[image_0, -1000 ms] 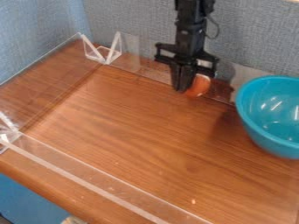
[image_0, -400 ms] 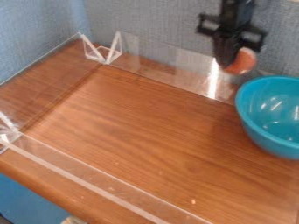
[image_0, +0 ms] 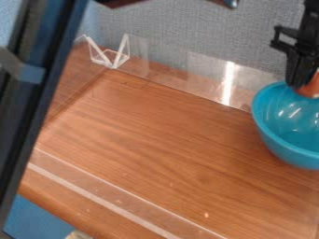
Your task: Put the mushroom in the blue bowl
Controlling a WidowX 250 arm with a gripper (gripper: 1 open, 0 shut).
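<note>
Wooden table (image_0: 137,131) carries 1 blue bowl (image_0: 277,129) at its right edge. Gripper (image_0: 304,84) is clenched on the mushroom (image_0: 312,87), suspended just above the bowl's rear rim.

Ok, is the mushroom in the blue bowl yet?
Not yet. The mushroom hangs from the shut end effector above the far rim of the blue bowl, not resting inside.
</note>
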